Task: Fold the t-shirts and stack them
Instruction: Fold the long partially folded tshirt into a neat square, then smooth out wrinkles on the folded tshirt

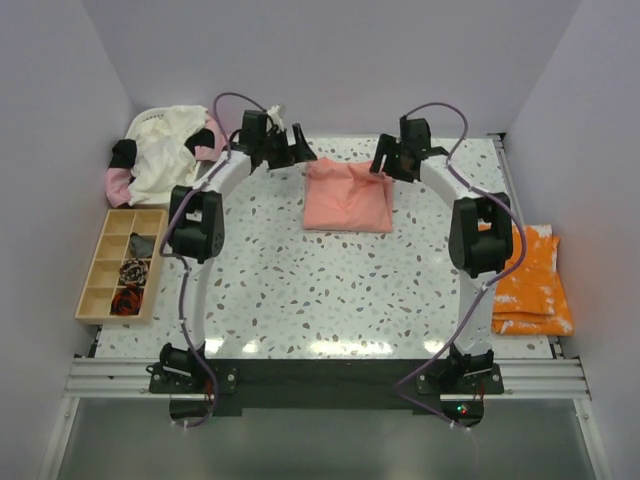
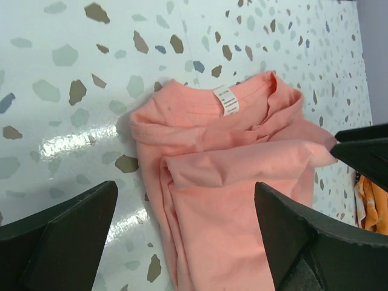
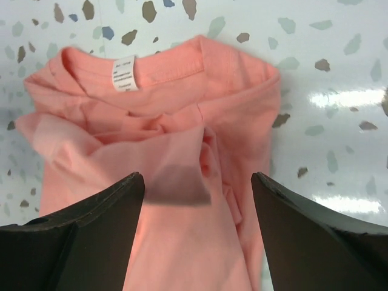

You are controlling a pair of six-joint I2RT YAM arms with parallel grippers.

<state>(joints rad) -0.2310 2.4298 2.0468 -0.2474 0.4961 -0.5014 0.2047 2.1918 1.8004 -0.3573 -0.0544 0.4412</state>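
Salmon-pink t-shirt (image 1: 347, 196) lies part-folded on table (image 1: 300, 300), far-centre. Your left gripper (image 2: 185, 194) & right gripper (image 3: 197, 182) hover spread wide, empty, over its collar corners, prob. to pinch there for next fold.

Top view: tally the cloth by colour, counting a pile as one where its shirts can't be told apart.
Salmon shirt: 1
Orange-and-white folded pile: 1
Cream-and-pink heap: 1
Small rolled cloths in tray (grey, dark patterned, red-and-dark): 3
Total: 6 lots; the number of shirts inside the pile and the heap cannot be told.
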